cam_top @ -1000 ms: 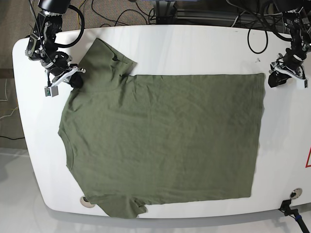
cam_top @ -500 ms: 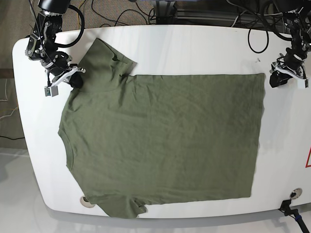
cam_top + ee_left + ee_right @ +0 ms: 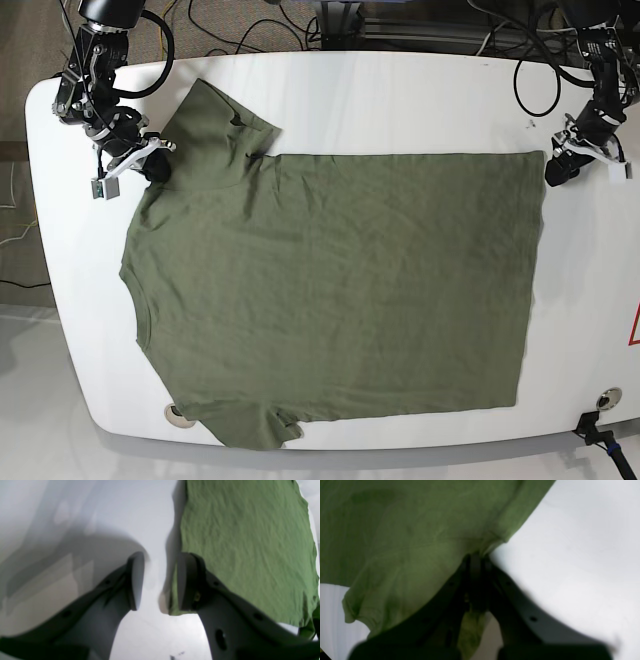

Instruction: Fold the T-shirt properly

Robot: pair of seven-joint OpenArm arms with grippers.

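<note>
The olive-green T-shirt point(image 3: 340, 290) lies flat on the white table point(image 3: 400, 100), neckline to the left and hem to the right. My right gripper point(image 3: 152, 163) is at the far left sleeve seam. In the right wrist view it point(image 3: 475, 562) is shut on a pinch of the shirt's cloth point(image 3: 407, 542). My left gripper point(image 3: 556, 170) is at the hem's far right corner. In the left wrist view it point(image 3: 160, 582) is open, low over the table, with one finger point(image 3: 186, 580) at the shirt's edge point(image 3: 245, 542) and the other point(image 3: 136, 580) over bare table.
Cables point(image 3: 260, 25) hang behind the table's far edge. Round fittings sit at the front left point(image 3: 180, 415) and front right point(image 3: 607, 398). A red-edged sticker point(image 3: 634, 330) is at the right edge, and a small dark mark point(image 3: 530, 124) is near the left arm.
My left gripper has moved only slightly at the hem's far corner. My right gripper and the shirt have not moved.
</note>
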